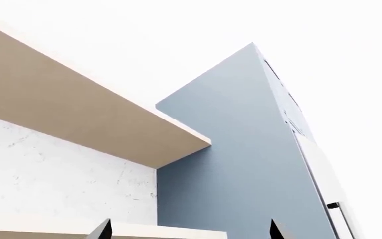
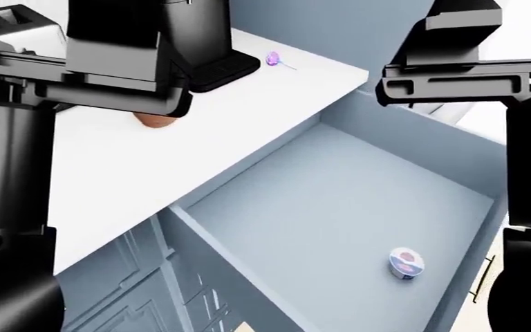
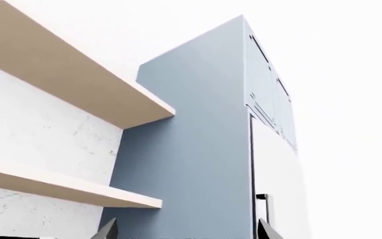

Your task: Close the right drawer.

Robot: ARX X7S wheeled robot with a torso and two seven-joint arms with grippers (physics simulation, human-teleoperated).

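Observation:
The right drawer (image 2: 339, 187) stands pulled far out from under the white counter (image 2: 146, 173) in the head view. It is a deep blue-grey box with plain walls, and its slim brass handle (image 2: 480, 278) shows at the front edge. A small round tub (image 2: 406, 264) lies on the drawer floor near the front. Both arms are raised above the counter and drawer, well clear of the handle. My left gripper (image 1: 191, 231) and right gripper (image 3: 185, 231) are open and hold nothing, and both face the upper wall.
On the counter are a black appliance (image 2: 215, 62), a small purple object (image 2: 278, 62) and a brown item (image 2: 155, 121). Blue-grey cabinet doors (image 2: 146, 290) lie below the counter. The wrist views show beige shelves (image 1: 78, 114) and a tall blue-grey panel (image 3: 198, 149).

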